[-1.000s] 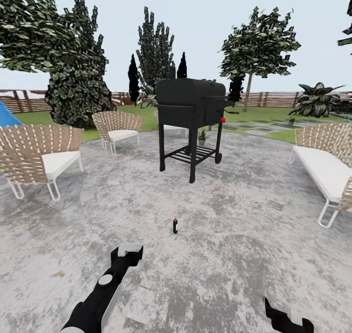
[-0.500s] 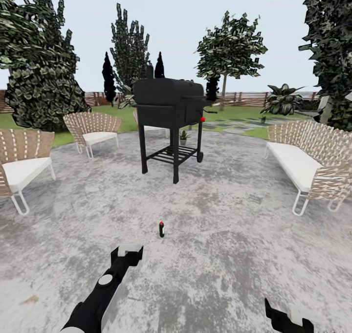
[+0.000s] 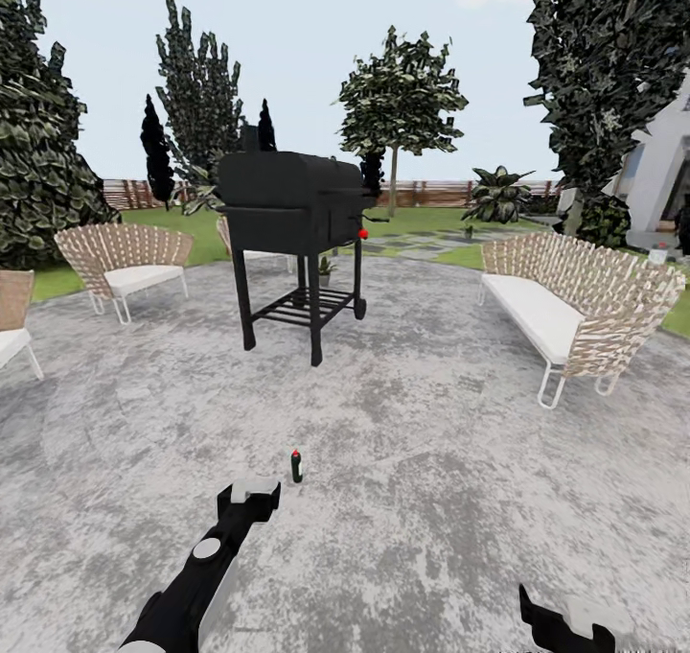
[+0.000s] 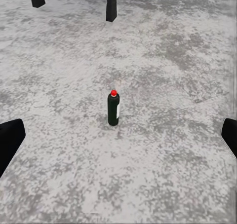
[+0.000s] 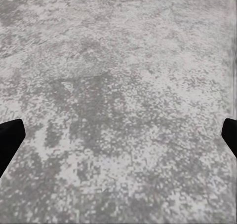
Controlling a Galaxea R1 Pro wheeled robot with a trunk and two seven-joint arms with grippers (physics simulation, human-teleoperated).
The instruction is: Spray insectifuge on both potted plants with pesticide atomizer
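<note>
The pesticide atomizer (image 3: 296, 466) stands upright on the grey paved patio (image 3: 450, 442), a dark slim bottle with a red top. It is a short way ahead of my left gripper (image 3: 250, 494) and slightly to its right. In the left wrist view the atomizer (image 4: 113, 108) stands centred ahead of the open left gripper (image 4: 118, 140), clear of both black fingertips (image 4: 9, 141). My right gripper (image 3: 565, 622) is low at the right, open over bare paving (image 5: 118, 86). A small potted plant (image 3: 326, 270) sits behind the grill, and another (image 3: 468, 232) is far off on the lawn.
A black grill (image 3: 292, 207) on legs stands mid-patio beyond the atomizer. Wicker chairs (image 3: 125, 260) are at the left, a wicker sofa (image 3: 565, 298) at the right. Lawn, trees and a slatted fence (image 3: 431, 193) lie behind, with a white house (image 3: 661, 169) at the far right.
The whole picture has shifted left, so the camera has turned right. The atomizer now appears closer to my left gripper. Both arms keep the same pose in the view.
</note>
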